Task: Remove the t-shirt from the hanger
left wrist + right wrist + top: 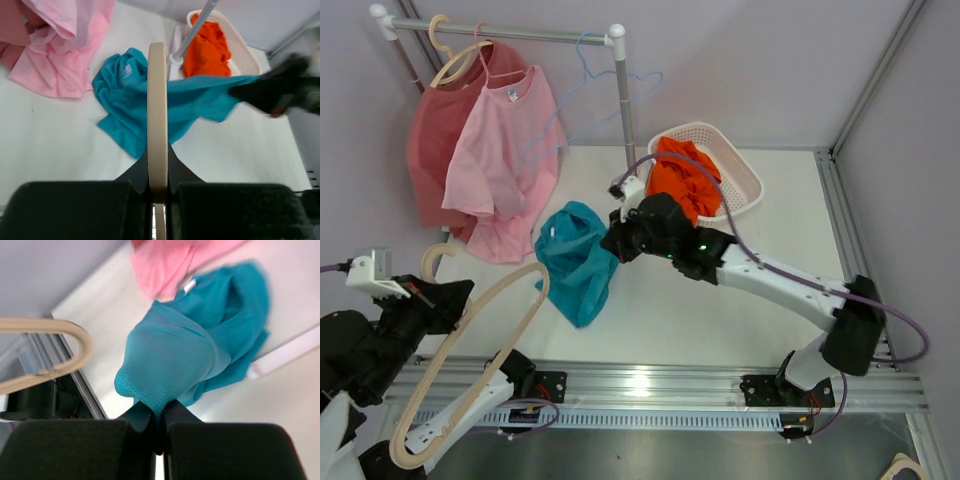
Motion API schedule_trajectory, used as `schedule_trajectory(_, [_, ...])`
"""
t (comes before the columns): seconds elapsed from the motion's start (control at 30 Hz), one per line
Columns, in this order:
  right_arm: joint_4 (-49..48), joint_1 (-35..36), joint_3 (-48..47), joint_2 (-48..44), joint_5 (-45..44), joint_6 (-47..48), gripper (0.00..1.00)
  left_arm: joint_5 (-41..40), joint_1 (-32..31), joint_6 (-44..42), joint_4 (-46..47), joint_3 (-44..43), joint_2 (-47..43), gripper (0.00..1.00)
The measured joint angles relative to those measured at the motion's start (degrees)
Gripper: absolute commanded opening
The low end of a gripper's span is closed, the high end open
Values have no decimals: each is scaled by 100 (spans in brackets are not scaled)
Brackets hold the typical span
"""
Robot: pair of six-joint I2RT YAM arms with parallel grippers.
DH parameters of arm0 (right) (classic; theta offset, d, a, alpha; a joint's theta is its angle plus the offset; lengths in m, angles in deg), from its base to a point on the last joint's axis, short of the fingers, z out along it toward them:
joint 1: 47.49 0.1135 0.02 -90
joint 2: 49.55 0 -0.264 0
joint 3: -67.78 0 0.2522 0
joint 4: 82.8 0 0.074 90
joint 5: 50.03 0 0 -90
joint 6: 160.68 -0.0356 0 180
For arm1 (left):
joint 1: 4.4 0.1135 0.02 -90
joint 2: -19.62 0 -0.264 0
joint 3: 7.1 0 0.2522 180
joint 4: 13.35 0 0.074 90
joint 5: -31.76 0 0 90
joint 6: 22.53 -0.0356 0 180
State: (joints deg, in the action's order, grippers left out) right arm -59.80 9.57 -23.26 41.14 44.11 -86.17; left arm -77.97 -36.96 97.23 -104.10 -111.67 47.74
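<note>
In right gripper, teal t-shirt.

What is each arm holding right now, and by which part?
Left fingers clamp the beige hanger on its frame near the hook; right fingers pinch a bunched fold of the teal t-shirt.

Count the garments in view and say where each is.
4. A red shirt and a pink shirt hang on the rack; the teal t-shirt is pinched in the right gripper; an orange garment lies in the basket, which may hide more.
</note>
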Motion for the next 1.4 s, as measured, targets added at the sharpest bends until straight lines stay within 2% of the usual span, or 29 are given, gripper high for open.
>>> schedule_trajectory(0.1, [479,9,-96,-1045,-597,127,0,-201,-4,-61,-13,299,13,1])
schedule_trajectory(0.2, [739,-125,-658,-1829,-1128,387,0,-404,-7,-179,168,564,72,1])
schedule_trajectory(0.3, [603,-511,-1491,-2131,-1543,743,0,-518,-7,-306,564,605,354,1])
schedule_trajectory(0.4, [151,-1001,-2280,-1998,-1751,1113,0,-675,-7,-446,935,409,883,1])
schedule_trajectory(0.5, [-348,-1484,-3215,-1419,-1832,1432,0,-848,-7,-595,1246,35,1488,1])
schedule_trajectory(0.63, [-1056,-2087,-5034,133,-1818,1668,0,-883,188,-785,1753,-155,1989,1])
schedule_trajectory(0.7, [-1266,-2361,-6273,1187,-1786,1727,0,-728,549,-874,2039,-127,2124,1])
schedule_trajectory(0.8, [-1434,-2699,-7368,2389,-1764,1768,0,-203,1443,-903,2579,55,2245,1])
schedule_trajectory(0.9, [-1655,-3018,-7263,2857,-1668,1665,0,90,1893,-949,3064,125,2470,1])
schedule_trajectory(1.0, [-1847,-3403,-7055,3014,-1617,1314,0,184,2020,-1045,3523,140,2804,1])
schedule_trajectory(1.2, [-2225,-4175,-7342,3171,-1606,662,0,398,2382,-1128,4179,146,3602,1])
schedule_trajectory(1.4, [-2409,-4454,-7379,3152,-1394,299,0,697,2618,-1252,4660,24,4286,1])
